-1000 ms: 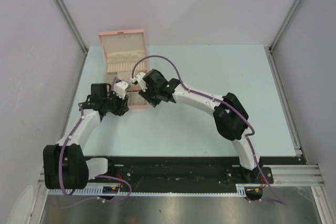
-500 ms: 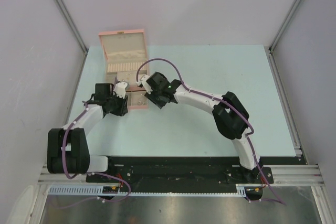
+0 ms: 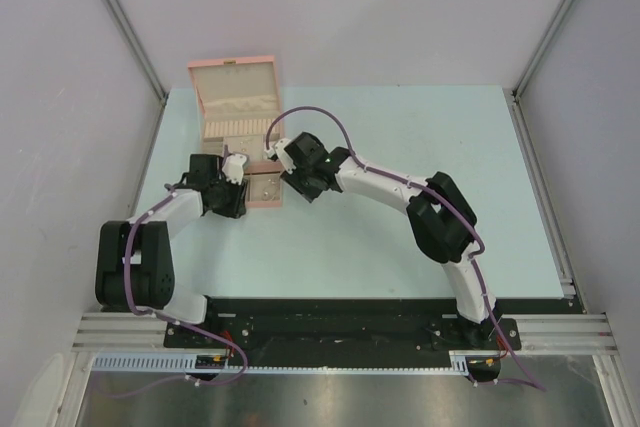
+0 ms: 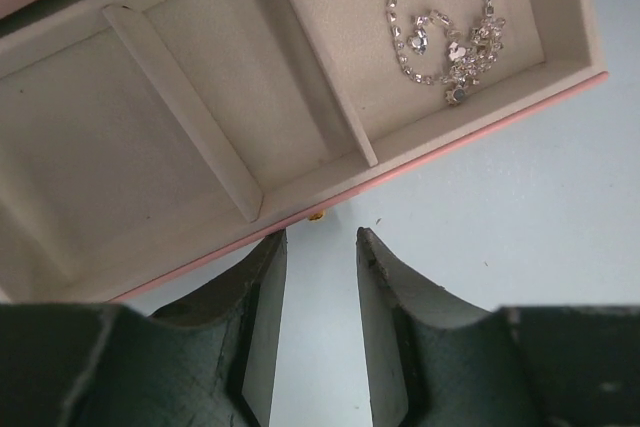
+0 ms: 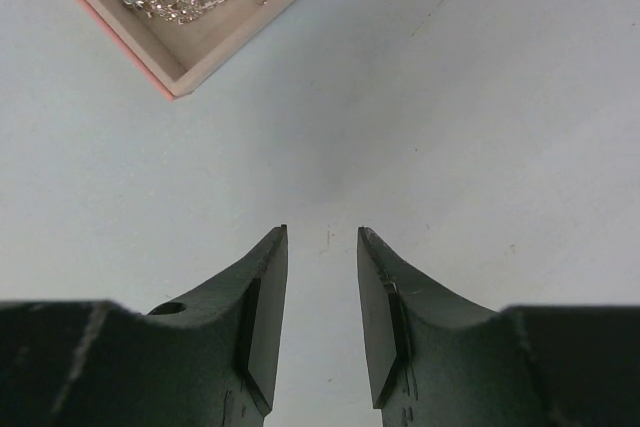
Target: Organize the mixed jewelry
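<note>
The open pink jewelry box (image 3: 232, 87) stands at the table's far left. In the left wrist view its cream compartments (image 4: 470, 117) fill the top, and a tangle of thin silvery chain jewelry (image 4: 445, 42) lies in the right-hand compartment. The two compartments to its left look empty. My left gripper (image 4: 320, 237) is open and empty, its tips at the box's near pink edge by a small gold clasp (image 4: 315, 215). My right gripper (image 5: 322, 232) is open and empty over bare table, just off the box's corner (image 5: 245, 22), where the same chain (image 5: 180, 2) shows. In the top view the grippers (image 3: 237, 167) (image 3: 271, 152) are apart, on either side of the box's front drawer.
The light blue table (image 3: 400, 167) spreads right of the box. Grey walls and metal frame posts (image 3: 120, 17) close in the back and sides. The right arm (image 3: 390, 187) arches across the middle of the table.
My left arm has swung in, bringing its gripper slightly closer to the box front. My right wrist has shifted a little to the right and back. Both grippers stay empty.
</note>
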Robot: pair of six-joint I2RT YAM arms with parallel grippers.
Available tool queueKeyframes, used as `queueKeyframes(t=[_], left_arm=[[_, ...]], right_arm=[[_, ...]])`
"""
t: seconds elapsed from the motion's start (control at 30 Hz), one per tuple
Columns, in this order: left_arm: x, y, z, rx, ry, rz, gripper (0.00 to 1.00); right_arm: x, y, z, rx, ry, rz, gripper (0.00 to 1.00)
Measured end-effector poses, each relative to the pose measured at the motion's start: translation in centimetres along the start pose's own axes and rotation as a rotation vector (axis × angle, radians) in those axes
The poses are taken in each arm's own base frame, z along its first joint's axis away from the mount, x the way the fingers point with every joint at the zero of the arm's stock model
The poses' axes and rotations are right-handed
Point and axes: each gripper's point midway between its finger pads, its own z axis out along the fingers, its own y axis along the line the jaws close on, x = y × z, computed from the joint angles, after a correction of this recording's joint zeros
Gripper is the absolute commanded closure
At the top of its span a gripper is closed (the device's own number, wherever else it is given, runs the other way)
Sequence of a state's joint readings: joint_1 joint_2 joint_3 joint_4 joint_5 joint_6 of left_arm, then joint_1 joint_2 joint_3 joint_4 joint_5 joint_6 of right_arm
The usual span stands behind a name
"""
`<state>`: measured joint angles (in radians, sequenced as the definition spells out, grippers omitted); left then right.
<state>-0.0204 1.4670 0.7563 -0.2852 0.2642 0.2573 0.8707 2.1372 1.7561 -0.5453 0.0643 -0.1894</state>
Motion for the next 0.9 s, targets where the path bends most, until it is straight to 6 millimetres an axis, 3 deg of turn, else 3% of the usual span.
queueKeyframes(t=[0.5,0.9], left_arm=[[0.6,0.1,1.1,-0.017,0.029,-0.046,0.6],[-0.8,0.7,1.8,-0.04,-0.013,-0.058,0.6]], right_arm=[[0.2,-1.1,0.0,0.013,0.003,0.018,0.61],[0.2,-1.2,0.0,0.014,0.003,0.02,0.61]])
